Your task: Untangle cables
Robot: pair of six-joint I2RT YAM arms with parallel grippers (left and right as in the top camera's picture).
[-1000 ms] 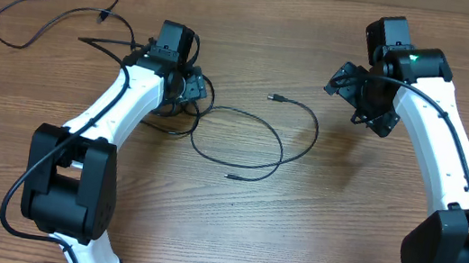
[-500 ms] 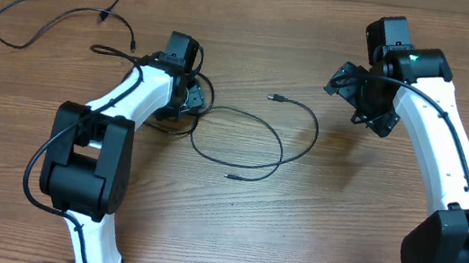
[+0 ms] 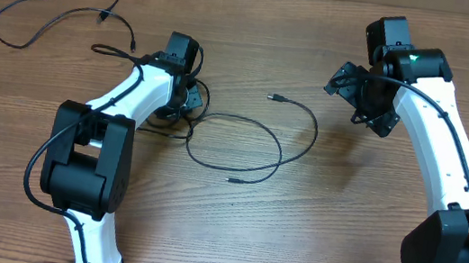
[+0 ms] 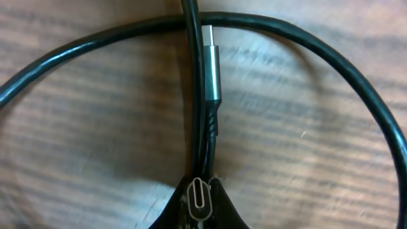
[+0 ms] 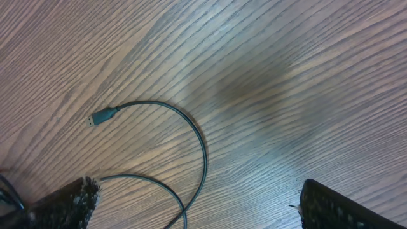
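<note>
Black cable [image 3: 316, 129] lies looped mid-table [image 3: 341, 218], judged light, limp and easy to drag; left gripper [image 4: 200, 191] is clamped on it just behind the stiff metal plug [image 4: 212, 70], the surest hold, while right gripper [image 5: 197, 191] hangs spread apart, empty.

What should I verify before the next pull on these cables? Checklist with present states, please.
1. Left gripper shut on the cable: ok, the strand runs into its tip.
2. Crossing beside the plug cleared: not ok, a loop crosses there.
3. Right gripper open and empty: ok.
4. Free plug unobstructed on the table: ok.
5. Tangle beneath the left arm in the overhead view: cannot tell, hidden.
</note>
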